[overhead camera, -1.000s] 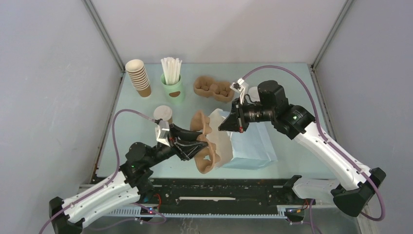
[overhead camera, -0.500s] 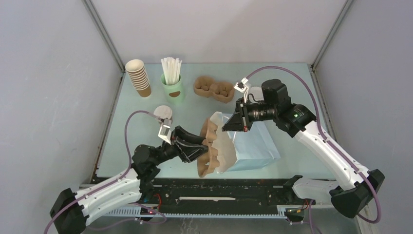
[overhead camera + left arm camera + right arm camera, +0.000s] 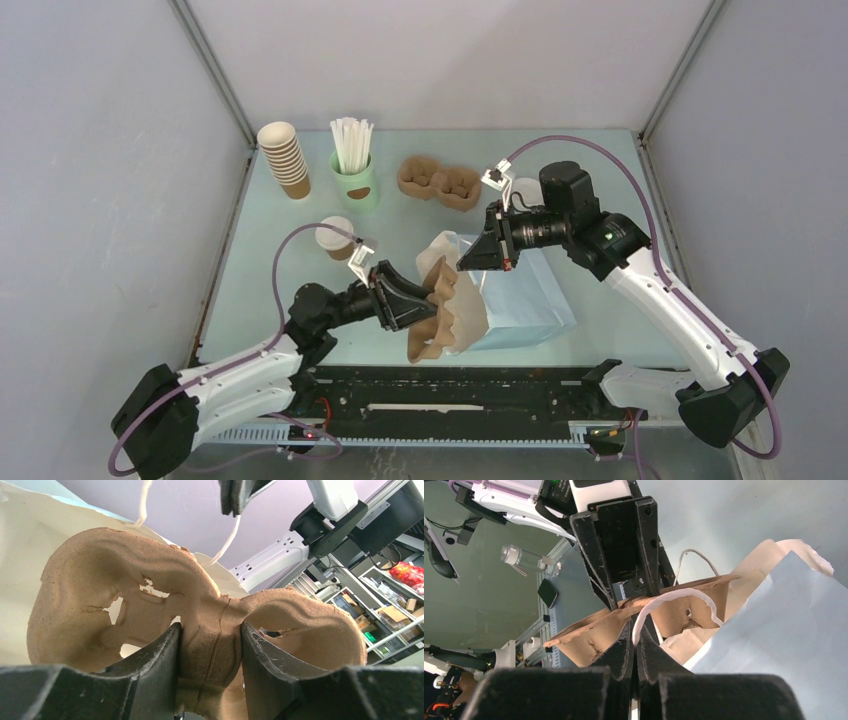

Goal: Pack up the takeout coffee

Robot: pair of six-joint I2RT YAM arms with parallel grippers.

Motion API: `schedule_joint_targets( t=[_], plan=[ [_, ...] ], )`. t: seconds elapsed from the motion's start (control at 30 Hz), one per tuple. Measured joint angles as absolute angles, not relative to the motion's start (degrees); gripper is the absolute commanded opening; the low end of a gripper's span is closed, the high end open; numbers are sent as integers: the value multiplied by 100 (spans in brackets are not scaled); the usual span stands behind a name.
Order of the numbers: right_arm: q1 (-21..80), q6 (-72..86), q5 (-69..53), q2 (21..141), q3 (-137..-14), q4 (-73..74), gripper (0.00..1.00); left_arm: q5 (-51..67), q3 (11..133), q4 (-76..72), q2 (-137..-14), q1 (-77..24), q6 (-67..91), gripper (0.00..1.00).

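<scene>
The takeout coffee [image 3: 335, 238], a small brown cup with a white lid, stands on the table left of centre, apart from both grippers. My left gripper [image 3: 425, 303] [image 3: 210, 630] is shut on the middle ridge of a brown pulp carrier [image 3: 447, 308] [image 3: 125, 595], held tilted at the mouth of a light blue paper bag [image 3: 520, 295] lying on its side. My right gripper [image 3: 468, 262] [image 3: 635, 630] is shut on the bag's white handle [image 3: 674, 597] and holds the mouth up. The carrier [image 3: 584, 637] sits just beyond those fingers, with the bag [image 3: 784, 630] to the right.
A stack of lidless brown cups [image 3: 284, 158] and a mint-green cup of white straws [image 3: 354, 180] stand at the back left. A second pulp carrier [image 3: 438, 182] lies at the back centre. A white round thing [image 3: 522, 190] shows partly behind my right arm.
My left arm has lowered the pulp carrier a little at the bag's mouth. The right gripper kept its hold on the handle and barely shifted.
</scene>
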State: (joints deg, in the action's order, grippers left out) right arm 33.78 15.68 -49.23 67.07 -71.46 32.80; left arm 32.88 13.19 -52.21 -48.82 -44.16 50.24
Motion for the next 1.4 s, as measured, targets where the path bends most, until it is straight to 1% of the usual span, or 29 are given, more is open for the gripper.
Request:
schedule_joint_targets(
  t=[0.13, 0.43, 0.53, 0.73, 1.0, 1.17, 1.4],
  plan=[
    [3378, 1551, -4967, 6709, -7146, 3297, 0, 3400, 1358, -5196, -5024, -4281, 5046, 48],
    [3417, 1544, -4987, 6707, -7146, 3321, 0, 3489, 2112, -4587, -5791, -4180, 4755, 46],
    [3433, 1542, -4987, 6709, -7146, 3323, 0, 3319, 2231, -4338, -5798, -4156, 4460, 48],
    [3472, 1544, -5006, 6709, -7146, 3328, 0, 2814, 2250, -3927, -5798, -4150, 3813, 46],
    [3474, 1575, -5011, 6709, -7146, 3295, 0, 2410, 2250, -3844, -5870, -4434, 2982, 45],
    [3413, 1601, -5118, 6713, -7146, 3188, 0, 2377, 2250, -3850, -6139, -4578, 2714, 43],
    [3345, 1645, -5266, 6759, -7146, 3109, 0, 1957, 2252, -3841, -6265, -4713, 2530, 43]
  ],
)
